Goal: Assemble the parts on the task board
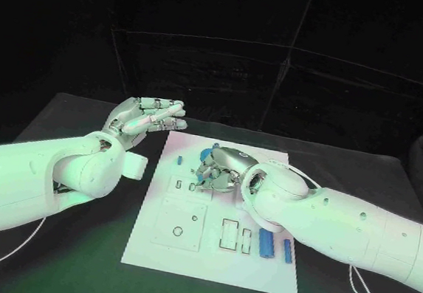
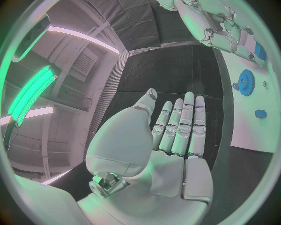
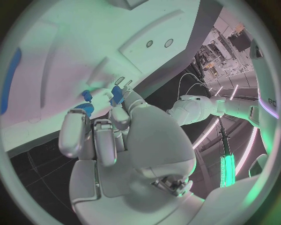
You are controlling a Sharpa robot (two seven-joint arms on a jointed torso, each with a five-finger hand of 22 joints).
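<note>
A small blue part (image 3: 116, 96) is pinched by the right hand (image 1: 221, 169) over the task board (image 1: 257, 273), the left hand (image 1: 149, 117) is held empty, fingers extended, and loose blue bars (image 1: 267, 245) suggest assembly is unfinished.

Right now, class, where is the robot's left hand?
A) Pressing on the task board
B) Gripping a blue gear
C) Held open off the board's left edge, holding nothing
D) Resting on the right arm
C: the left hand hovers beside the task board, fingers extended and palm bare.
</note>
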